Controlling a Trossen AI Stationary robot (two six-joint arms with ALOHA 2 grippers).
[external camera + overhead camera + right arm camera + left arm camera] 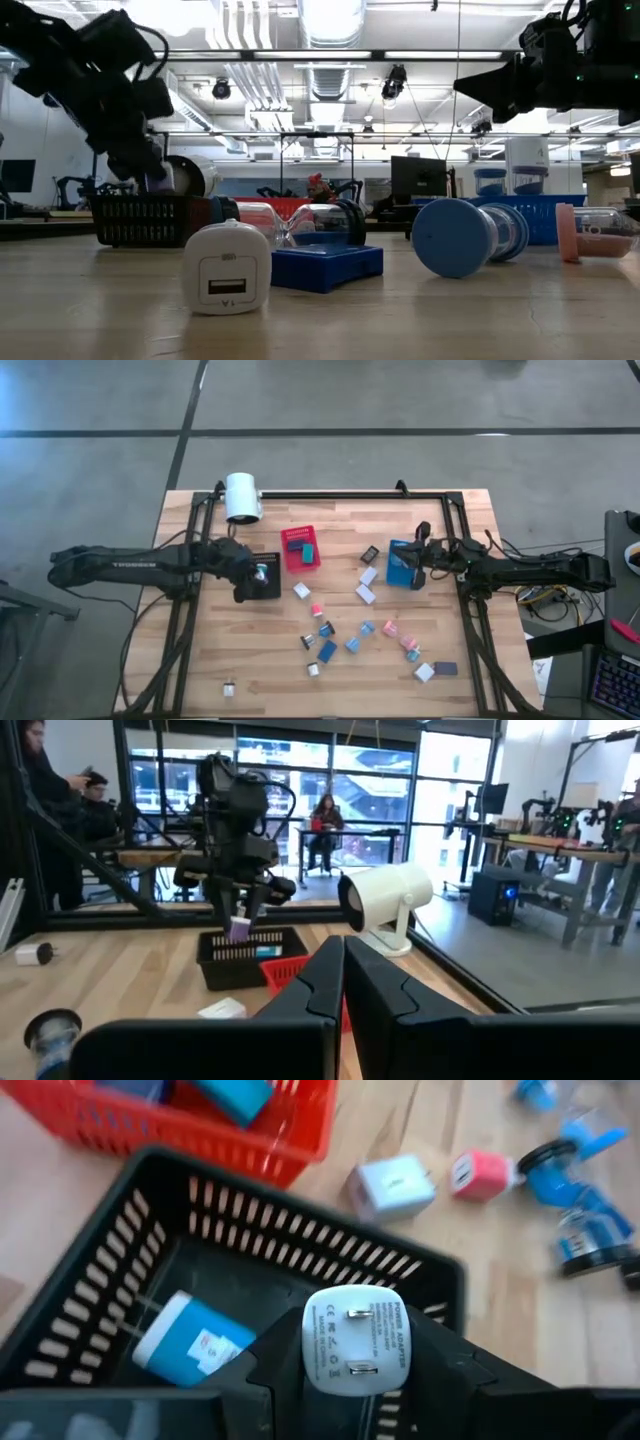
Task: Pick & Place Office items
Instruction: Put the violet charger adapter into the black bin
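My left gripper (261, 574) hangs over the black slotted bin (270, 586) at the table's left middle, shut on a white plug adapter (350, 1338). A blue-and-white adapter (188, 1339) lies on that bin's floor. My right gripper (343, 968) is shut on nothing, held level above the blue bin (399, 563) on the right. Many small office items (330, 630) lie loose on the wood, among them a white charger (227, 268) and a blue round piece (458, 237). My left gripper pinches the white adapter by two opposite sides (309, 1348) between its two fingers (268, 1372). The pronged face (352, 1312) is turned back toward the wrist. The fingers slant down from the table's left. The adapter is lifted clear, above the black bin's inside.
A red bin (302, 548) with a few pieces stands just right of the black one. A big white cylinder (242, 497) stands at the far edge. A black frame (460, 550) rims the table. People show in the room beyond (325, 820).
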